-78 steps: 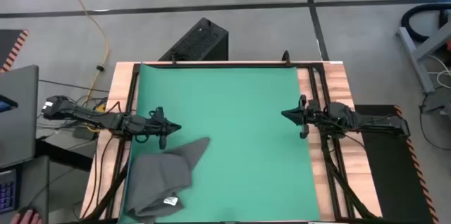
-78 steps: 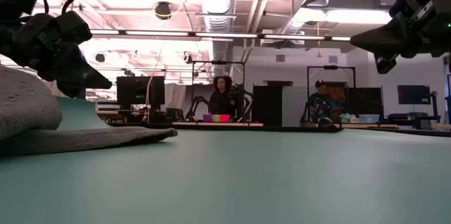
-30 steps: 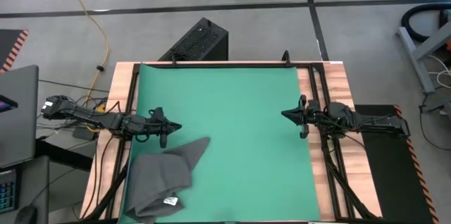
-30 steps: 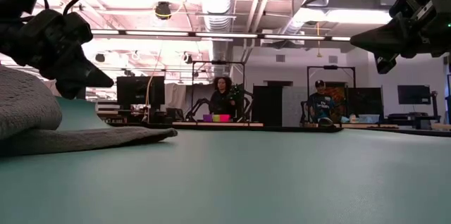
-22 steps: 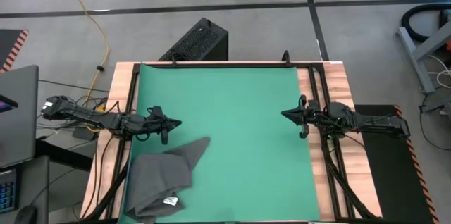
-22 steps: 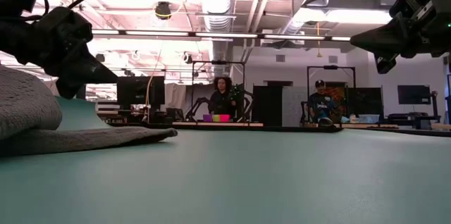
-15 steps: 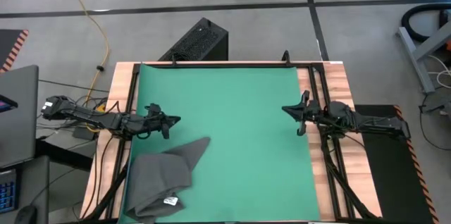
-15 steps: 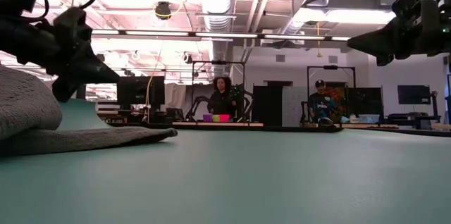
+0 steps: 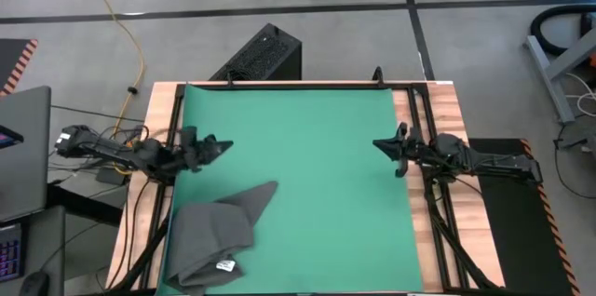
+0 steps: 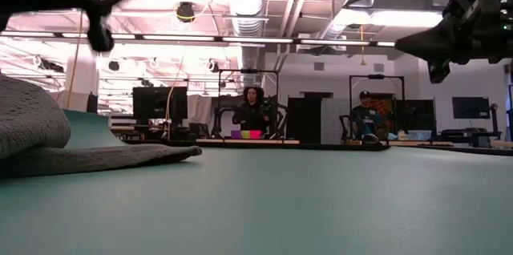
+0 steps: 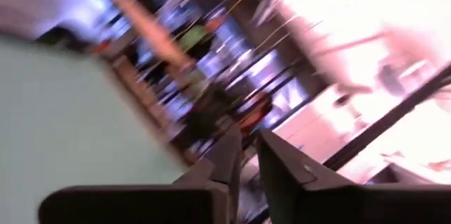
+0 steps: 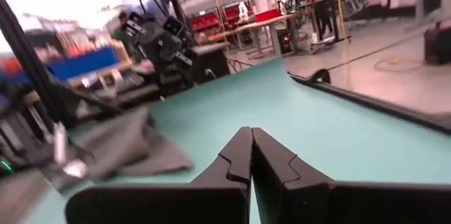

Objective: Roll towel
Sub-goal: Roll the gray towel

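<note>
Left gripper (image 9: pixel 222 145) raised, swung since earlier; jaws nearly closed, empty. Right gripper (image 9: pixel 377 144) closed, empty. Crumpled dark grey soft cloth towel (image 9: pixel 212 234) lower left: light, limp; best pinched at pointed corner.

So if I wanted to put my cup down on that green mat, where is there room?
Most of the mat is bare: the whole middle between the left gripper and right gripper, the far edge, and the near right corner. Only the near left corner is taken, by the crumpled towel.
</note>
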